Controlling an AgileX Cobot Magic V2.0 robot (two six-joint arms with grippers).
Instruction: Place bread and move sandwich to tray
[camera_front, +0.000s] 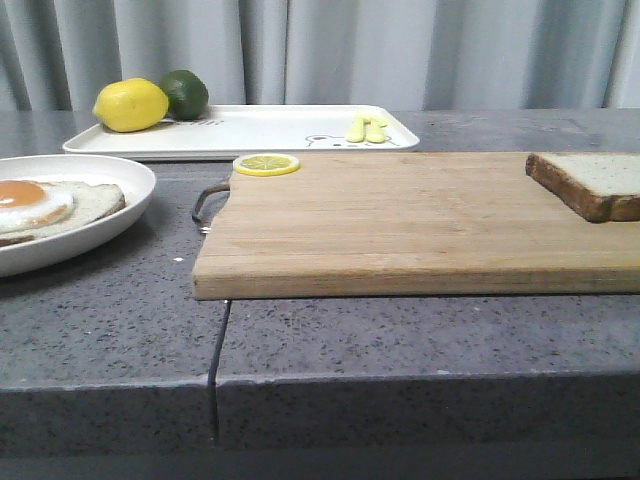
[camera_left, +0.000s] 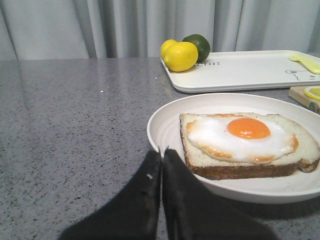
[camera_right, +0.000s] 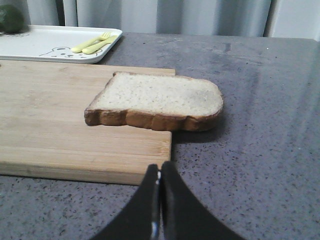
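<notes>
Both fingers pairs (camera_left: 161, 152) (camera_right: 160, 167) pressed together, empty; lemons (camera_front: 130, 104), lime (camera_front: 186, 93), utensils (camera_front: 366, 128) crowd tray (camera_front: 270, 130).

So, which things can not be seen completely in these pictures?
- Bread: front view's right edge cuts it off; the right wrist view shows it whole.
- Plate: its left part lies beyond the front view's edge.
- Tray: cut by the left wrist view's right edge.
- Bear drawing: too small for detail.
- Both arms: absent from the front view.
</notes>
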